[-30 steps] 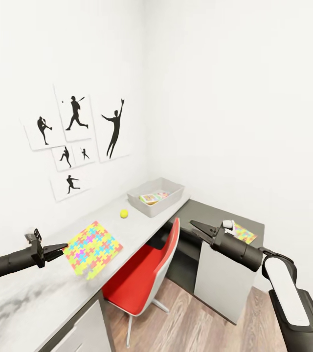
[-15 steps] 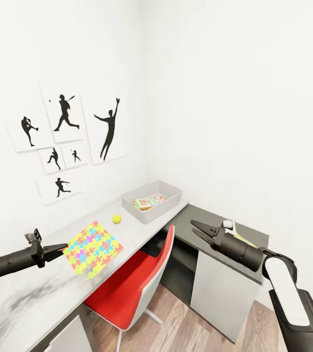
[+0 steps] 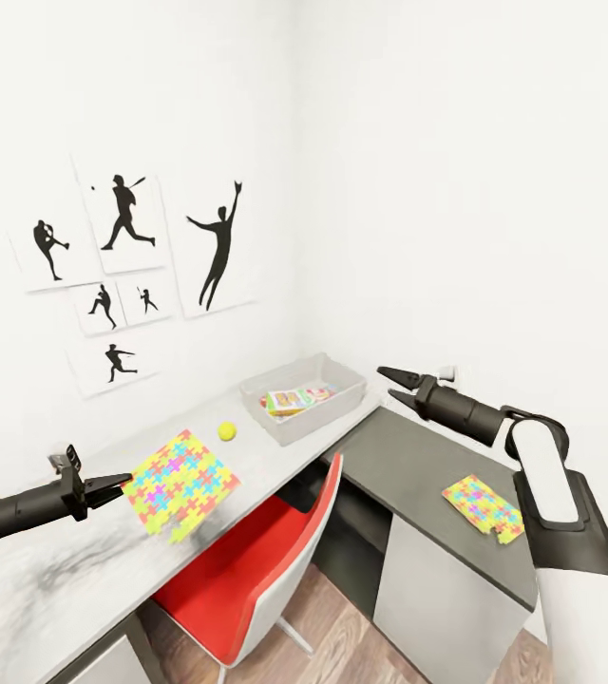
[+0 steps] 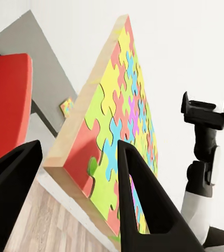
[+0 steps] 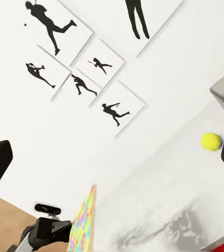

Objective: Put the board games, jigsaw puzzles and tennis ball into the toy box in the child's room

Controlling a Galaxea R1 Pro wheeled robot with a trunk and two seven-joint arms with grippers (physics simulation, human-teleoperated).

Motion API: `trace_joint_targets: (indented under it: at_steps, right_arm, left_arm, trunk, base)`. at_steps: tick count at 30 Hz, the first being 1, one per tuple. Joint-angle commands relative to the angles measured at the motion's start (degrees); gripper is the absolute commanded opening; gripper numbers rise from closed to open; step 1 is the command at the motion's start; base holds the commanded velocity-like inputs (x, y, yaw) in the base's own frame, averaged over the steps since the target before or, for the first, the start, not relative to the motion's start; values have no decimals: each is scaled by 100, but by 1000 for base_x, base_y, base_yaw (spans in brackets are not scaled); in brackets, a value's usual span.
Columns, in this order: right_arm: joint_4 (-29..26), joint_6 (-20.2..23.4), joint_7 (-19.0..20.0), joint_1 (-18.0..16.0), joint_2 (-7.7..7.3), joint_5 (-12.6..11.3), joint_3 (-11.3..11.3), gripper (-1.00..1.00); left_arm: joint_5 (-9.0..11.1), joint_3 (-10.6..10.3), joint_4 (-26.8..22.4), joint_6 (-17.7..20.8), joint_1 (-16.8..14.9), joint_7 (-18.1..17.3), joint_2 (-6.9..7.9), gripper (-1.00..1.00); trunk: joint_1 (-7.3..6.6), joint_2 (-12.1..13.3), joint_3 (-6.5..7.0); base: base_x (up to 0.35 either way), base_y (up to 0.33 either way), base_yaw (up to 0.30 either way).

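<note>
The left tool (image 3: 119,486) is clamped on the near corner of a jigsaw puzzle (image 3: 180,482), holding the thin square tilted and lifted off the surface (image 3: 47,579), near its front edge. In the left wrist view the fingers (image 4: 143,205) straddle the puzzle's wooden edge, a thin pinch that fits so flat a thing and, I judge, leaves it free to be carried towards the box.

Further along the surface the tennis ball (image 3: 227,431) lies loose, between the puzzle and the toy box (image 3: 337,404). The toy box sits at the far end, by the corner of the room, and already holds a printed board game (image 3: 294,398).

On the lower dark cabinet (image 3: 408,456), near its front edge, a second jigsaw puzzle (image 3: 482,507) lies flat, outside the box.

The right tool (image 3: 395,382) hangs above that cabinet's far edge, just beside the toy box, its jaws parted and holding nothing; probably it is lifted clear for now.
</note>
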Motion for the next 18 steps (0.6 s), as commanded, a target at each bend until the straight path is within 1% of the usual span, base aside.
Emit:
trace_joint_targets:
  at_steps: [1,2,3,6,9,18]
  right_arm:
    - [212,26,-46,-79,0,50,-10,100]
    - [414,24,-138,-132,-3,62,-8,100]
    - [482,20,-174,-143,-2,67,-5,100]
    - [562,18,-219,-138,0,74,7,100]
    - [582,20,-226,-122,-2,80,8,100]
    - [597,21,-232,-92,-7,86,11,100]
  left_arm:
    - [13,-3,0,53,-8,-18,2,-100]
    - [13,-2,0,53,-8,-18,3,-100]
    - [13,-2,0,53,-8,-18,4,-100]
    - [13,-1,0,53,-8,-23,4,-100]
    - [13,-1,0,53,-8,-24,4,-100]
    - [13,-1,4,53,-8,-22,4,-100]
  trunk:
    - [6,-15,-21]
    - [6,-15,-27]
    - [6,-15,-31]
    - [6,-15,-36]
    - [6,-15,-38]
    - [6,-15,-38]
  base:
    - [232,-253,187]
    - [232,-253,152]
    - [232,-253,97]
    - [236,-235,43]
    - [262,-156,13]
    - [317,-22,2]
